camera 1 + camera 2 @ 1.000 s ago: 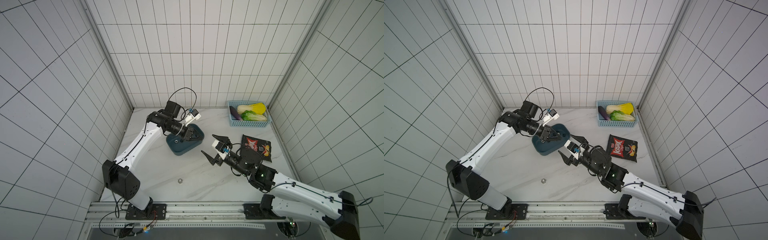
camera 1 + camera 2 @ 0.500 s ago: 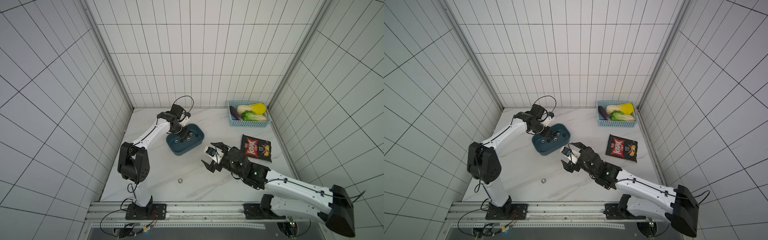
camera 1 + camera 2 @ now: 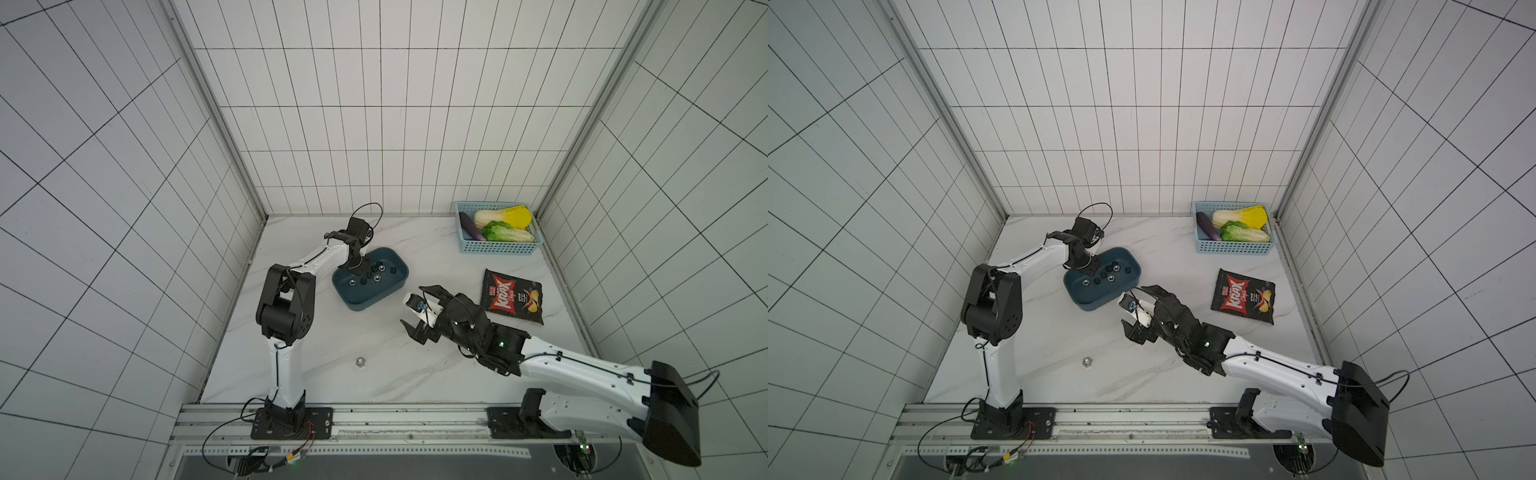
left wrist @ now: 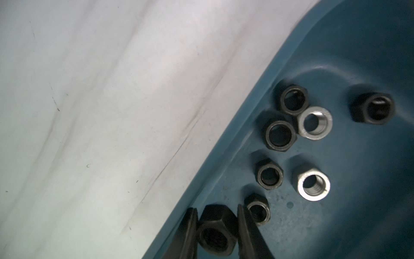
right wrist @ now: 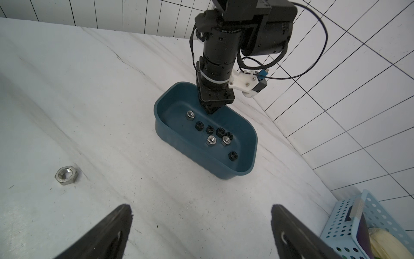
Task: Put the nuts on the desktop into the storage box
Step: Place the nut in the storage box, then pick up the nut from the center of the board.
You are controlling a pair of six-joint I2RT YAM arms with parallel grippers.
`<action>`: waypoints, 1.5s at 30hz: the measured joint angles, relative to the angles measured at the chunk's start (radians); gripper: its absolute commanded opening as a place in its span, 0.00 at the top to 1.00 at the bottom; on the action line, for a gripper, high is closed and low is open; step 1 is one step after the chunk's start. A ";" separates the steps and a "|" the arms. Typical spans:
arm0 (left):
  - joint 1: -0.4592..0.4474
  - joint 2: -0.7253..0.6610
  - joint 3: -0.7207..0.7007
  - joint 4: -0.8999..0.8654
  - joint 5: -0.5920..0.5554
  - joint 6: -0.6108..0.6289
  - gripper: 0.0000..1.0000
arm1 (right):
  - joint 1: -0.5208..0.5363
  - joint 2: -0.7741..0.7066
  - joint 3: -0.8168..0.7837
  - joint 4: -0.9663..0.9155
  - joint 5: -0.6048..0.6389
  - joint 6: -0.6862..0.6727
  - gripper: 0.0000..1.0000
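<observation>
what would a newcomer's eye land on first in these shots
The dark teal storage box at the centre, dotted with black and silver nuts, where the left gripper pinches a black nut. Next, one lone silver nut on the white desktop near the front edge, with the right gripper wide open and empty nearby. The light blue basket of bright vegetables marks the far right corner.

We see the teal storage box (image 3: 372,300) sitting lidless on the white marble desktop (image 3: 332,332) w/ 8 nuts (image 5: 220,132) on its floor, 5 black + 3 silver. Another black nut (image 4: 216,231) is pinched in the left gripper (image 4: 216,209) at the box's edge. One silver nut (image 3: 360,363) lies alone on the desktop, well apart from the box.
</observation>
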 measured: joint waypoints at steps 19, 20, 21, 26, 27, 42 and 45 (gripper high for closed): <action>-0.009 0.078 0.022 0.023 -0.039 -0.053 0.58 | 0.000 -0.003 0.000 0.004 0.013 0.003 0.01; -0.010 0.077 0.022 0.023 -0.039 -0.054 0.58 | 0.000 -0.005 0.000 0.003 0.013 0.003 0.01; -0.010 0.077 0.022 0.022 -0.039 -0.055 0.57 | 0.000 -0.008 0.000 0.002 0.013 0.003 0.01; -0.016 0.073 0.022 0.020 -0.038 -0.058 0.54 | 0.000 -0.013 0.000 -0.010 0.010 0.004 0.01; -0.016 0.069 0.021 0.017 -0.036 -0.059 0.53 | 0.000 -0.013 0.000 -0.015 0.005 0.004 0.01; 0.080 -0.288 0.018 -0.124 0.122 -0.064 0.40 | 0.050 0.347 0.349 -0.317 -0.267 -0.016 0.07; 0.166 -0.329 0.015 -0.163 0.180 -0.065 0.39 | 0.086 0.491 0.475 -0.388 -0.308 -0.014 0.16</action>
